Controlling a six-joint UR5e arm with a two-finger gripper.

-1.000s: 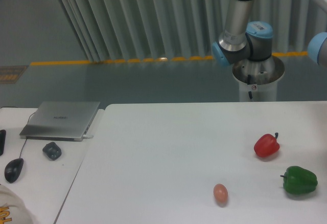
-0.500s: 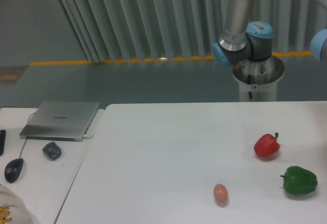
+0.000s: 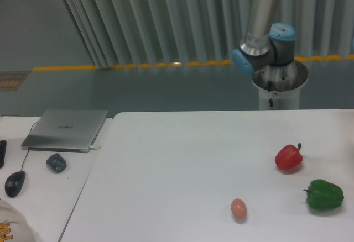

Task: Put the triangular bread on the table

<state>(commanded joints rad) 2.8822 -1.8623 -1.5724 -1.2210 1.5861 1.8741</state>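
The triangular bread is out of view. The large white table [image 3: 182,159] fills the lower middle and right of the camera view. Only the arm's base and lower joints [image 3: 264,43] show behind the table's far edge; the arm runs up and out of the frame at the top right. The gripper is not in view.
On the table lie a red bell pepper [image 3: 289,157], a green bell pepper [image 3: 324,194] and a small pinkish-tan egg [image 3: 238,208]. A smaller white desk [image 3: 44,192] at the left holds a closed laptop [image 3: 66,129], a mouse [image 3: 15,183] and a dark object [image 3: 56,162].
The arm has swung right: its shoulder joint shifted slightly, and the blue joint at the right edge has moved out of the frame.
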